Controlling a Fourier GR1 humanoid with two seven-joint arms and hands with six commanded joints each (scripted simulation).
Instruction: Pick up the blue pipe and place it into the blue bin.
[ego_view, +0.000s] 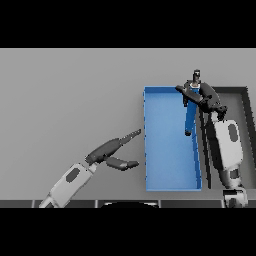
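The blue pipe (190, 119) hangs nearly upright over the right side of the blue bin (165, 145), its lower end just above the bin floor. My right hand (202, 97) is at the bin's far right corner, fingers curled round the pipe's upper part. A dark tip of the pipe (196, 76) sticks up past the hand. My left hand (112, 152) lies left of the bin, fingers straight and pointing toward the bin's left wall, holding nothing.
A dark grey tray (246, 125) stands right of the blue bin, partly covered by my right forearm (227, 145). Grey table stretches to the left and behind.
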